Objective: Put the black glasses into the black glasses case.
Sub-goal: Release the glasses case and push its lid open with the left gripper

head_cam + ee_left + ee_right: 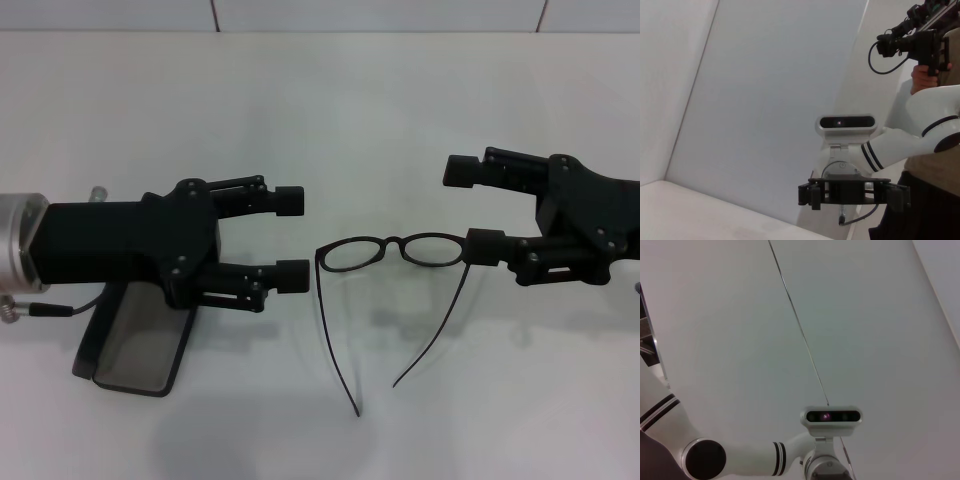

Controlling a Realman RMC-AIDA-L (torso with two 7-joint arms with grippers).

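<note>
The black glasses [395,250] lie unfolded on the white table [300,100], lenses toward the back and both temple arms stretched toward the front edge. My right gripper [472,210] is open just right of them, its nearer fingertip [485,247] at the frame's right end; contact is unclear. My left gripper [291,238] is open too, left of the glasses and apart from them. The black glasses case [135,345] lies open at the front left, grey lining up, partly hidden under the left gripper's body. The left wrist view shows the right gripper [855,196] head-on, fingers spread.
A person [935,75] holding a camera rig stands behind the right arm in the left wrist view. The right wrist view shows only the left arm's white links [740,460] and its wrist camera [832,416] against a wall.
</note>
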